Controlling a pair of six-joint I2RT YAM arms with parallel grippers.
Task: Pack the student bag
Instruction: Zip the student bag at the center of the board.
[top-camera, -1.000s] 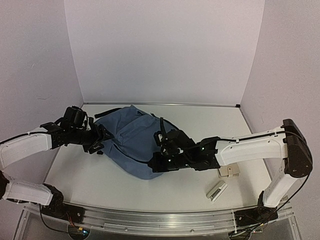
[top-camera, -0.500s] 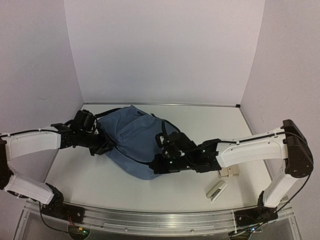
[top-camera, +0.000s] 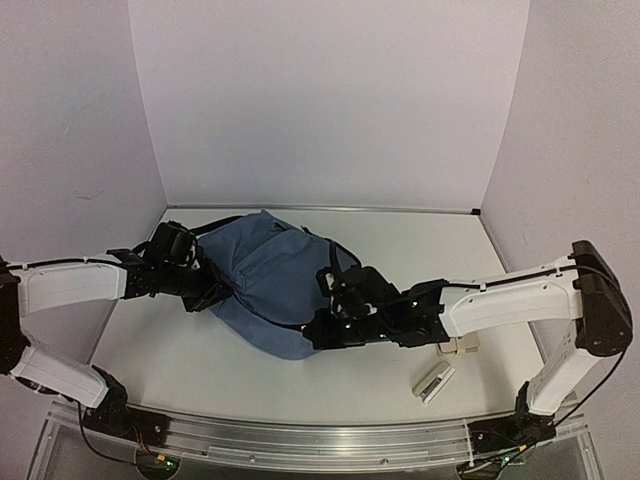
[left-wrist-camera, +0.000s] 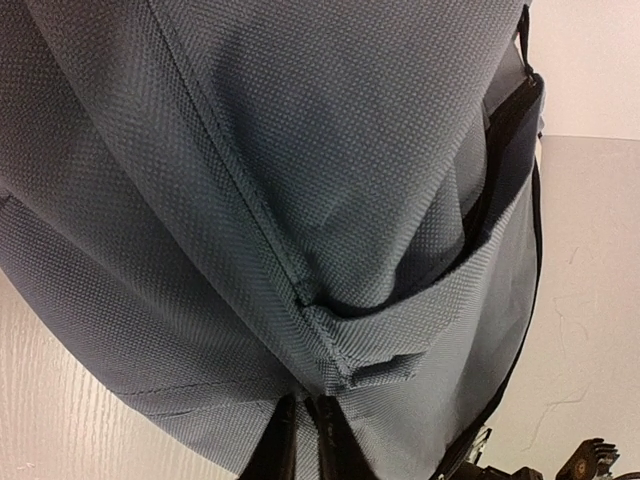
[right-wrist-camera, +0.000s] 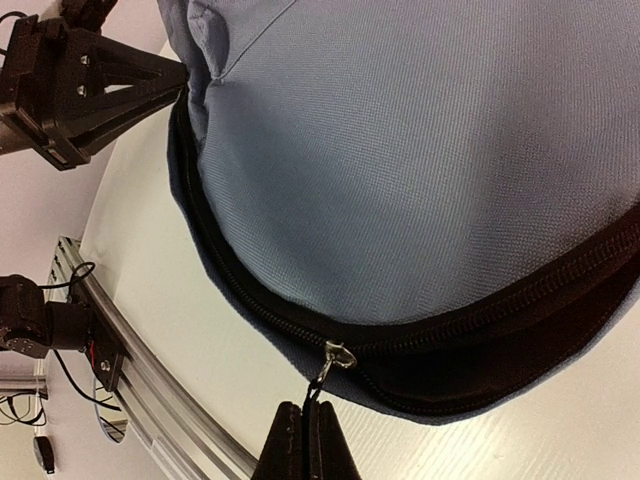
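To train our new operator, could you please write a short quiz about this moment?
1. True or false: the right jaws are shut on the bag's zipper pull.
2. What do the left jaws pinch? A) a pen B) bag fabric C) nothing
3. Fill in: the white item lies on the robot's ___ side of the bag.
Key: 1 true; 2 B; 3 right.
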